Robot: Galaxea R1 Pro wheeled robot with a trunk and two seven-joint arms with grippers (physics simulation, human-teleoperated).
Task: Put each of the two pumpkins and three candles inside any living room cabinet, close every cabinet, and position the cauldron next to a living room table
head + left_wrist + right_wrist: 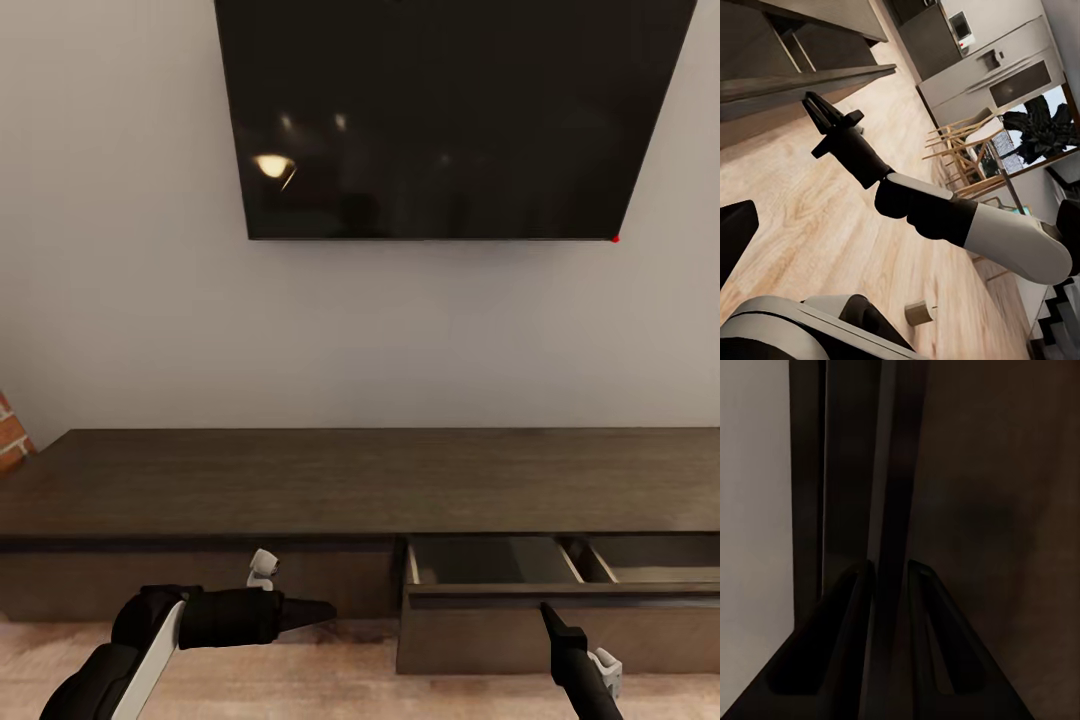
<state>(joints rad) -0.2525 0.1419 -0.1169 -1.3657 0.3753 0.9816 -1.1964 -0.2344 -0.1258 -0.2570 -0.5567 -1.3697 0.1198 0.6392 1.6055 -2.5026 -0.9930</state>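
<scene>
Robot is facing the cabinet (pixel 300 480), long axis running left-right along the wall under a dark TV (pixel 450 110); one drawer (pixel 560 590) toward the cabinet's right end is standing pulled out, pale interior showing, nothing visible inside; its front panel is lying left-right too, top edge pointing up.

Right gripper (pixel 546 608) is sitting at the top edge of that drawer front, fingers pointing up and away toward the cabinet; right wrist view is showing the two dark fingers (pixel 844 615) straddling a thin dark edge that is running lengthwise between them; jaws are looking pinched on the drawer front's lip, though contact is hard to confirm in the dark; so the drawer's travel axis is lying straight ahead of the jaws, into the cabinet body; right arm is clearly the nearer one.

Left gripper (pixel 310 612) is hanging low in front of the closed left drawer front, pointing right along the cabinet face, well apart from the open drawer; jaws are reading as wide open, holding nothing.

Left wrist view is catching the right arm (pixel 945 217) at the drawer edge over the wood floor (pixel 810 217); a kitchen with chairs (pixel 960 142) is lying beyond.

Judging: a drawer step is in hand.
</scene>
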